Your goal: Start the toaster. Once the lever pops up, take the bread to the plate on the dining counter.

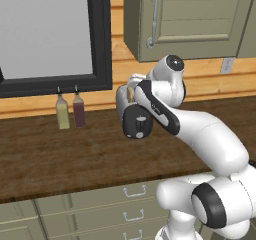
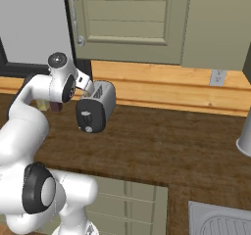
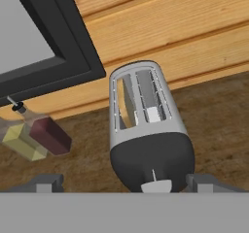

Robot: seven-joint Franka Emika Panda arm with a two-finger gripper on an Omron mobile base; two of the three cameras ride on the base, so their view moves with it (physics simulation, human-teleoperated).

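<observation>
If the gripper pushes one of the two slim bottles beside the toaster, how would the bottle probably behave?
The bottles are tall and narrow on small bases, so a push near the neck would probably tip one rather than slide it. They stand close together, so one falling may knock the other. If they are glass, as they look, they may be slippery and fragile.

Heads up: the arm covers the toaster's (image 1: 136, 121) right side and part of its top in the left base view, so you can't check its slots there. The lever shows plainly on its black face. In the hand view, the toaster's dial (image 3: 156, 185) is cut off by the bottom edge.
</observation>
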